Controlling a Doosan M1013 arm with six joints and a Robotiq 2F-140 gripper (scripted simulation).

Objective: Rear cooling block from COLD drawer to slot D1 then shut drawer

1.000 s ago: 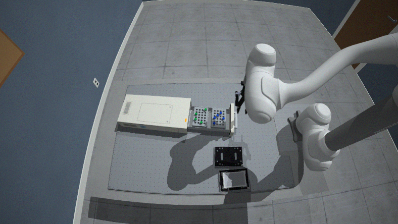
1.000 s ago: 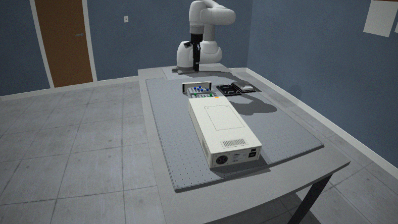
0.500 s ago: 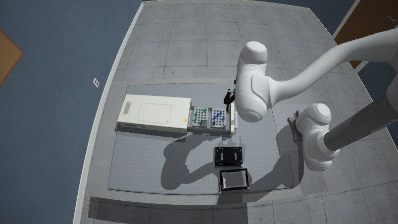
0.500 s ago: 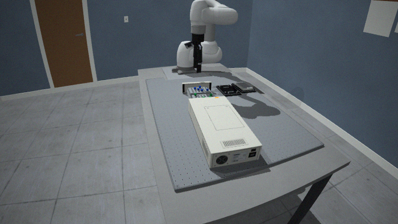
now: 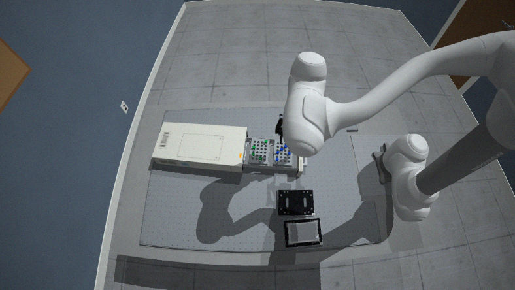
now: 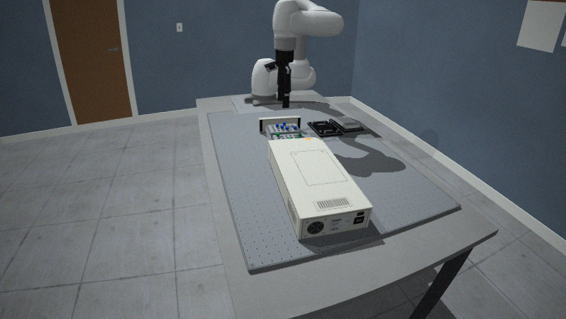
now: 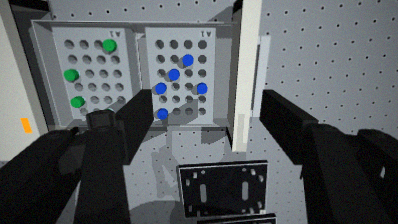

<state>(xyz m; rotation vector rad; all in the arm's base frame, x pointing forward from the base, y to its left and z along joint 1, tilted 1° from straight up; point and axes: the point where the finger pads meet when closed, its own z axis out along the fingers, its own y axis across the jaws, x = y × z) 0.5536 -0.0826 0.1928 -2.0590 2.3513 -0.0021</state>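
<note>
The white cooler COLD [image 5: 201, 145] [image 6: 317, 178] [image 7: 26, 125] has its drawer pulled out, and its orange lamp [image 5: 240, 155] is lit. The rear block [image 5: 259, 151] [image 6: 288, 136] [image 7: 94, 85] holds green-capped tubes and sits next to the cooler body. The front block [image 5: 282, 154] [image 6: 281, 128] [image 7: 181, 82] holds blue-capped tubes, next to the drawer front panel [image 5: 300, 166] [image 7: 246, 75]. Both blocks lie flat in the drawer. My gripper [image 5: 279, 131] [image 6: 284, 103] [image 7: 207, 104] is open and empty. It hangs above the front block and the drawer front. Slot D1 [image 5: 295, 202] [image 6: 325, 127] [image 7: 222, 187] is a bare black plate.
Slot D2 [image 5: 302, 232] [image 6: 347, 123], beyond D1, holds a grey tray with a black rim. The perforated deck [image 5: 201, 215] lies under everything. The arm's base [image 5: 407, 172] stands to the right of the drawer end.
</note>
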